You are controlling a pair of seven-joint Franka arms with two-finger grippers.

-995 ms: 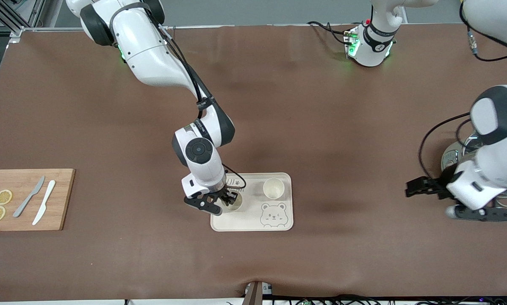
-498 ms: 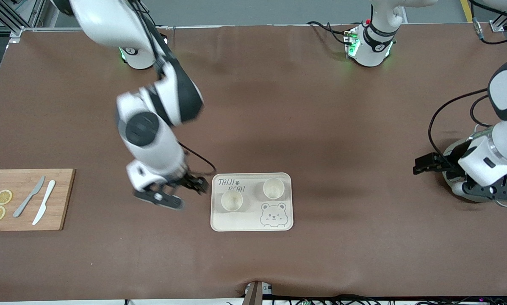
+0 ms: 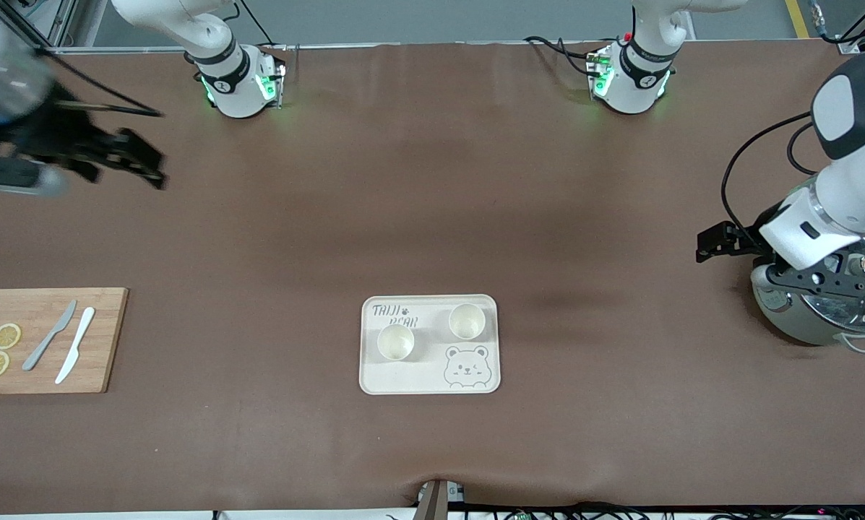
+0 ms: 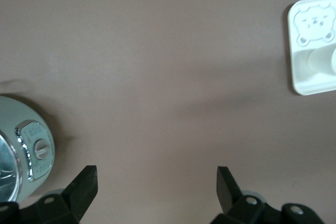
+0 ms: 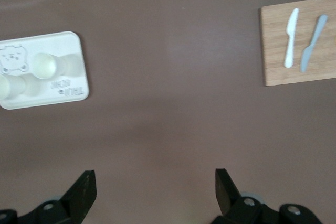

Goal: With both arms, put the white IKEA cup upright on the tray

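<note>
Two white cups (image 3: 395,341) (image 3: 466,321) are standing upright on the tray (image 3: 430,383), which is lying on the tabletop (image 3: 432,217). My left pincer (image 4: 156,184) is hanging wide open and empty beside a metal pot (image 3: 822,318). My right pincer (image 5: 152,187) is also gaping empty over bare tabletop

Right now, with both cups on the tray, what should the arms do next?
Probably nothing more than park: both cups stand upright on the tray, the right gripper and the left gripper are open, empty and well clear.
</note>
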